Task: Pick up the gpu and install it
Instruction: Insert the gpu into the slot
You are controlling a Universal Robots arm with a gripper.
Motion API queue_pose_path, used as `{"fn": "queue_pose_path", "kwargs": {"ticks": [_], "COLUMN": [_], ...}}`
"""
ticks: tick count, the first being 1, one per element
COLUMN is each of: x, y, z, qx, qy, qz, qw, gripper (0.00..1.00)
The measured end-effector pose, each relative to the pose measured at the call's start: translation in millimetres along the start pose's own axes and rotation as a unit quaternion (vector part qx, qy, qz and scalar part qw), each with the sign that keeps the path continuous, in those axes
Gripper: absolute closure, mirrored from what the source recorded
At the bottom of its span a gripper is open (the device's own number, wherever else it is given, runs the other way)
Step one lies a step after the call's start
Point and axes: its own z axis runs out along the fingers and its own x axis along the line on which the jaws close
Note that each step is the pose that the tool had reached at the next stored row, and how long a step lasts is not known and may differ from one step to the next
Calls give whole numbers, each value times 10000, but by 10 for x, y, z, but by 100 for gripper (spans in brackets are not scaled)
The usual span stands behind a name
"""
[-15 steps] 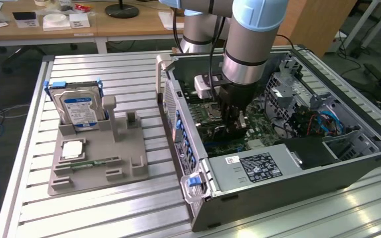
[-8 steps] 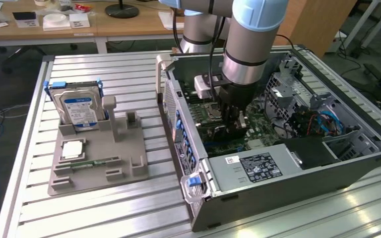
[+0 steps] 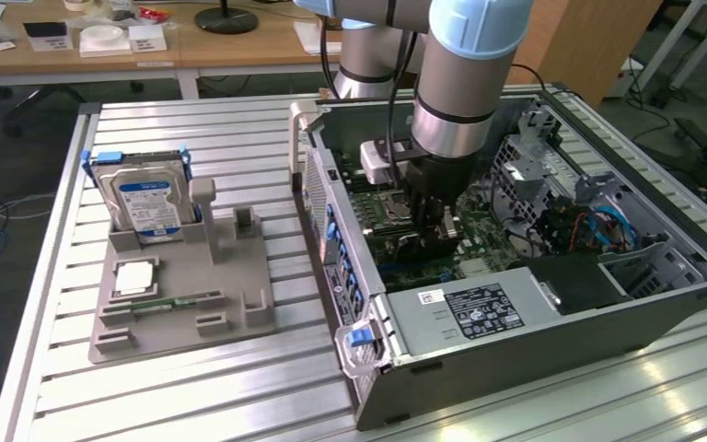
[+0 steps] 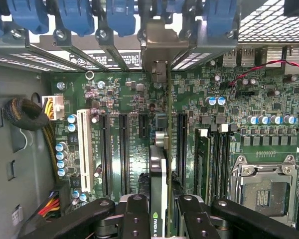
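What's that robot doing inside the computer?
The robot arm has reached down into the open computer case. Its gripper holds the gpu, a thin card, edge-on between its fingers. The card stands upright over the green motherboard, lined up among the long black slots, with its metal end bracket up at the back wall of the case. Outside the case, a hard drive stands in a grey holder on the table.

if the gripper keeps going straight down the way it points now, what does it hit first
Probably the motherboard. The gripper points down into the open computer case, shut on the gpu, which stands edge-on over the expansion slots. The card's lower edge would likely meet a slot first; depth is unclear.
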Motion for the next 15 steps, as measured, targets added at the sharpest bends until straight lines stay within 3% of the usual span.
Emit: {"fn": "queue_pose_path", "kwargs": {"ticks": [15], "x": [-5], "y": [3], "z": [1], "qx": [0], "qy": [-4], "qz": [5], "qw": [10000], "gripper": [74]}}
